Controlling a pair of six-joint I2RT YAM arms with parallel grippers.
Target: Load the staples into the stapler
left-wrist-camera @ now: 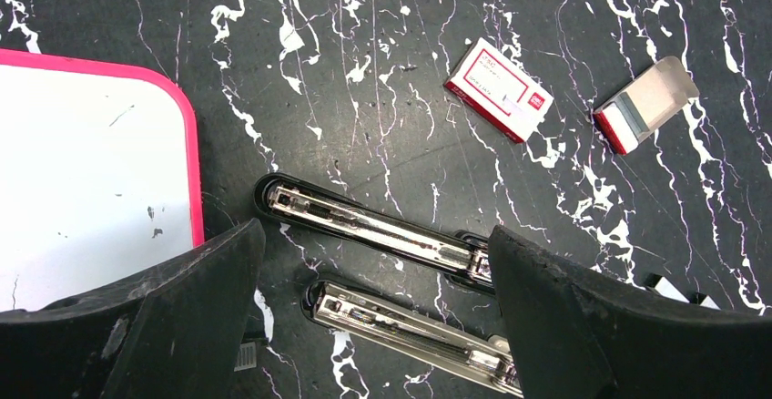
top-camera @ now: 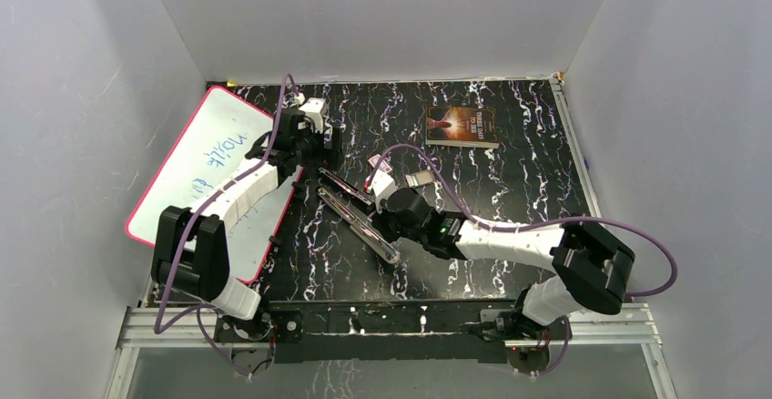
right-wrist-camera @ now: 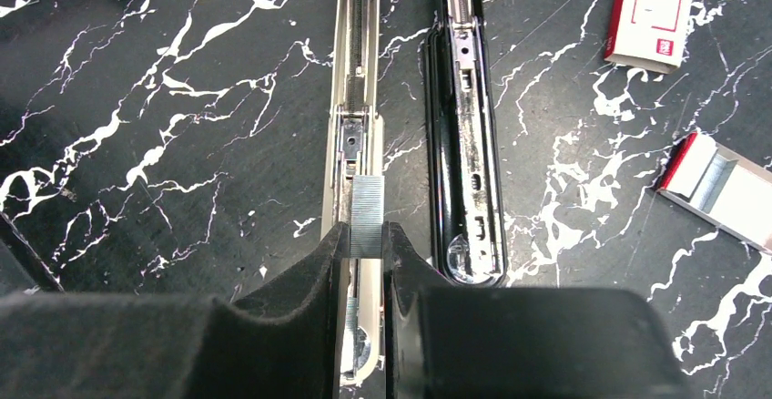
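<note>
- A whiteboard (top-camera: 196, 158) with a pink rim lies at the left edge of the black marbled table (top-camera: 510, 189), with faint writing on it.
- The left gripper (left-wrist-camera: 375, 258) hangs over the far end of the staplers with its jaws spread wide and nothing between them.
- Two long staplers lie folded open side by side, running slantwise between the arms. These are a black one (left-wrist-camera: 382, 230) and a beige one (left-wrist-camera: 410, 326).
- The right gripper (right-wrist-camera: 366, 244) is clamped on the staples (right-wrist-camera: 368, 208), a short ribbed silvery strip pinched edge-on between its dark fingers (right-wrist-camera: 314, 271). The strip sits directly over the beige stapler, but I cannot tell whether it touches it.
- A closed red-and-white box (right-wrist-camera: 651, 7) lies just right of the staplers.
- An open box (right-wrist-camera: 719, 185) with a red end lies near it, apart.
- A book (top-camera: 462, 127) lies flat near the back wall.
</note>
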